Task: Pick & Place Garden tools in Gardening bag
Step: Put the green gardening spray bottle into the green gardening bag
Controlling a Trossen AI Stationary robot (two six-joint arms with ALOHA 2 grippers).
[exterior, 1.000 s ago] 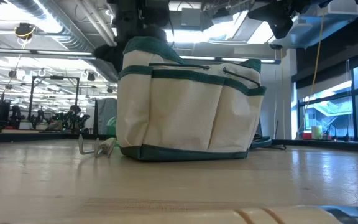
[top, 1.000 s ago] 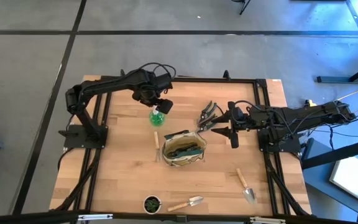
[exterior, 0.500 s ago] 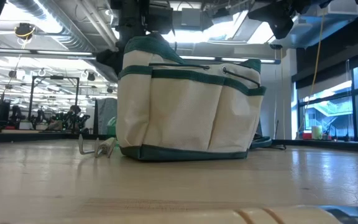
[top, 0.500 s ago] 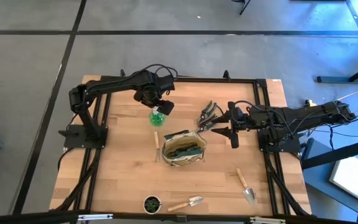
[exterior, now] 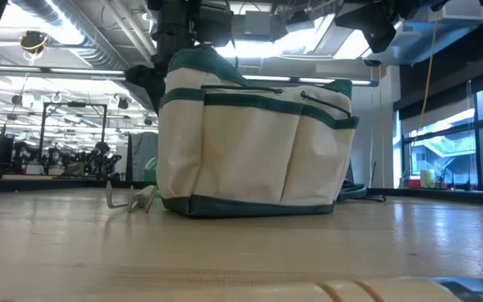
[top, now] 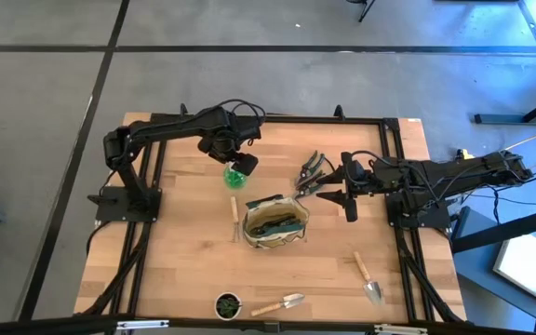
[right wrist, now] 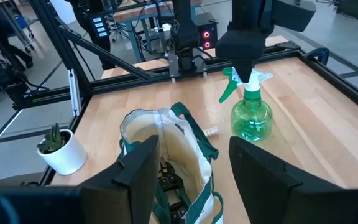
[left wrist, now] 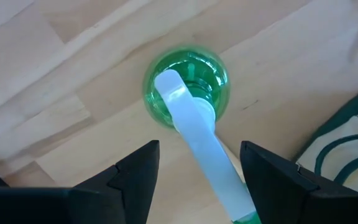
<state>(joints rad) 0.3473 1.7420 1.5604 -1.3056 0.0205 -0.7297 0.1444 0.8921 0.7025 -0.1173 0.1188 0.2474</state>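
Note:
The green spray bottle (left wrist: 185, 87) with its white top (left wrist: 197, 134) stands upright on the table, left of and beyond the tan gardening bag (top: 274, 221). My left gripper (top: 240, 160) points down over it, open. Its fingers (left wrist: 135, 177) stand on either side of the white top with a gap on each side. My right gripper (top: 324, 189) hangs open above the table, right of the bag, with nothing between its fingers. Black-handled pruners (top: 311, 170) lie beside it. The bag (right wrist: 166, 149) stands upright, mouth open, with dark tools (right wrist: 169, 180) inside.
A wooden-handled fork (top: 234, 212) lies by the bag's left side. One trowel (top: 370, 277) lies near the right front and another (top: 282, 303) at the front edge beside a small potted plant (top: 228, 304). Bare wood lies at the left front.

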